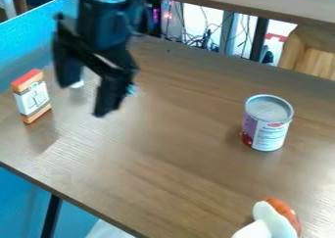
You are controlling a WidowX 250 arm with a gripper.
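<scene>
Blue panel: bright, smooth blue sheeting (34, 38) runs behind the table's left side; more blue shows below the front edge, beside a slim black table leg (52, 216).
Box: a small upright carton, red on top, with orange bands and a white, drawn-on middle (31, 97), stands near the table's left edge, just left of the gripper.
Arm: black, coming in from the top edge at upper left and pointing down.
Gripper: the black two-finger gripper (84, 100) hangs over the table's left part, tilted, its right-hand finger in the view lower; released, the fingers spread apart.
Bits by the gripper: a small white item (78, 82) and a light-blue one (132, 89), both partly hidden.
Tabletop: brown wood-grain surface (177, 149), glossy in patches.
Behind: tangled dark cables (196, 38) under a brown wooden ledge (245, 1).
Can: a closed metal tin with a purple, white and red label (268, 122), upright, right of centre.
Toy: a red-orange and white mushroom shape (275, 220), lying at the bottom edge.
Far right: pale wooden furniture (307, 53).
</scene>
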